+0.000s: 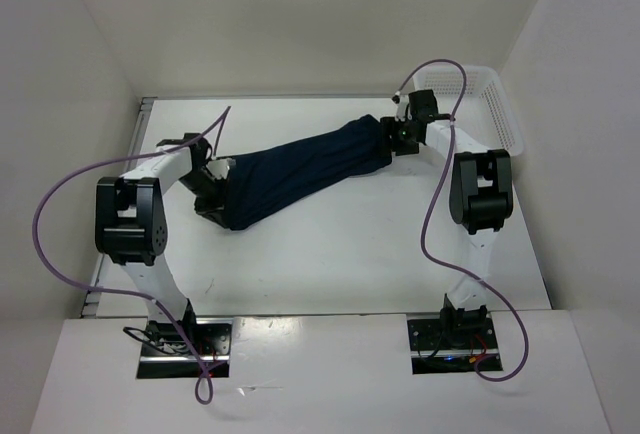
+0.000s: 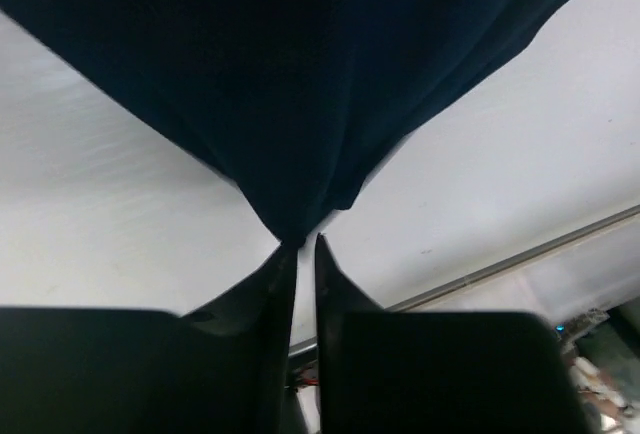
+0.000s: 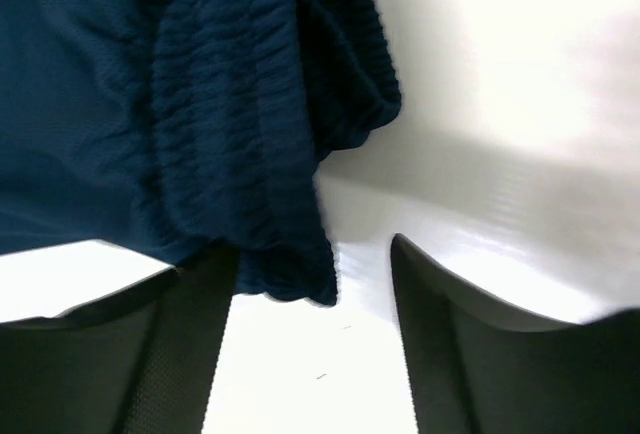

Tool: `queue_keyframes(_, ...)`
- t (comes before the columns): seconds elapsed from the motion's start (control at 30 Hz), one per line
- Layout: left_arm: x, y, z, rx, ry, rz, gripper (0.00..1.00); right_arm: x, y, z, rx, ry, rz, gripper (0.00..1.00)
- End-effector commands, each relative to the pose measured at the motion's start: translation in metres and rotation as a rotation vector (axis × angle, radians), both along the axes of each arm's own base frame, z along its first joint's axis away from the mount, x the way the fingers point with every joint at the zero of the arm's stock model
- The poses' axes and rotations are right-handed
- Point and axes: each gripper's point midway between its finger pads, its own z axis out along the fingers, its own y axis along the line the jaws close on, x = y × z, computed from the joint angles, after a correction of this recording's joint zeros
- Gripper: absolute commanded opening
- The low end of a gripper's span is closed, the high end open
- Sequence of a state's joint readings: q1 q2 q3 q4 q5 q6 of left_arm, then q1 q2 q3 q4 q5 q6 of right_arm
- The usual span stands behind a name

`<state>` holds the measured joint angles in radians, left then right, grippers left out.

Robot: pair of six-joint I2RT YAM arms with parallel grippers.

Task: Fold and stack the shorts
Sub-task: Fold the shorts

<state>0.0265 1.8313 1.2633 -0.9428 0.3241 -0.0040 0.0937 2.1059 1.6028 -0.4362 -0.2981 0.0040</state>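
Note:
The dark navy shorts (image 1: pixel 300 169) hang bunched in a long band, stretched across the table from lower left to upper right. My left gripper (image 1: pixel 213 186) is at their lower-left end. In the left wrist view its jaws are nearly together, and the left gripper (image 2: pixel 301 244) pinches a gathered point of the shorts (image 2: pixel 300 84). My right gripper (image 1: pixel 398 134) is at their upper-right end. In the right wrist view the right gripper (image 3: pixel 310 264) stands open. The ribbed waistband of the shorts (image 3: pixel 250 124) hangs against its left finger (image 3: pixel 190 294), with a gap to the right finger.
A white mesh basket (image 1: pixel 497 104) stands at the back right corner, just behind the right arm. The white table (image 1: pixel 340 244) is walled on the left, back and right. Purple cables loop from both arms.

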Motion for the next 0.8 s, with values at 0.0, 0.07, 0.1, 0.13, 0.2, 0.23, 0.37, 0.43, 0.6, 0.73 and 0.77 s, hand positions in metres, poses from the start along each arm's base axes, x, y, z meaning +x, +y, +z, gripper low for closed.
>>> queue_keyframes(0.0, -0.016, -0.012, -0.007, -0.052, 0.071, -0.014, 0.21, 0.022, 0.001, 0.033, 0.012, -0.104, -0.034, 0.72)
queue_keyframes(0.07, -0.019, -0.012, -0.009, -0.052, 0.080, -0.014, 0.34, 0.024, 0.011, 0.033, 0.064, -0.095, -0.005, 0.78)
queue_keyframes(0.1, -0.017, -0.012, -0.009, -0.052, 0.070, -0.014, 0.40, 0.022, 0.019, 0.029, 0.073, -0.085, 0.014, 0.78)
queue_keyframes(0.13, -0.017, -0.012, -0.009, -0.052, 0.070, -0.014, 0.51, 0.024, 0.020, 0.024, 0.078, -0.073, 0.006, 0.80)
queue_keyframes(0.2, -0.013, -0.012, -0.011, -0.052, 0.062, -0.015, 0.60, 0.027, 0.028, 0.021, 0.099, -0.066, 0.006, 0.82)
queue_keyframes(0.23, -0.011, -0.012, -0.014, -0.052, 0.062, -0.015, 0.63, 0.032, 0.030, 0.020, 0.105, -0.066, -0.002, 0.82)
queue_keyframes(0.37, -0.004, -0.015, -0.018, -0.072, 0.066, -0.014, 0.86, 0.048, 0.030, 0.014, 0.118, -0.065, -0.047, 0.84)
queue_keyframes(0.43, 0.001, -0.015, -0.021, -0.072, 0.068, -0.014, 0.87, 0.052, 0.032, 0.010, 0.106, -0.066, -0.061, 0.84)
queue_keyframes(0.6, 0.009, -0.017, -0.028, -0.083, 0.084, -0.013, 0.87, 0.050, 0.033, -0.012, 0.113, -0.018, -0.081, 0.81)
queue_keyframes(0.73, 0.013, -0.020, -0.035, -0.105, 0.104, -0.010, 0.62, 0.042, 0.035, -0.028, 0.127, 0.027, -0.078, 0.51)
queue_keyframes(0.77, 0.011, -0.020, -0.038, -0.105, 0.116, -0.010, 0.54, 0.042, 0.035, -0.028, 0.127, 0.027, -0.078, 0.44)
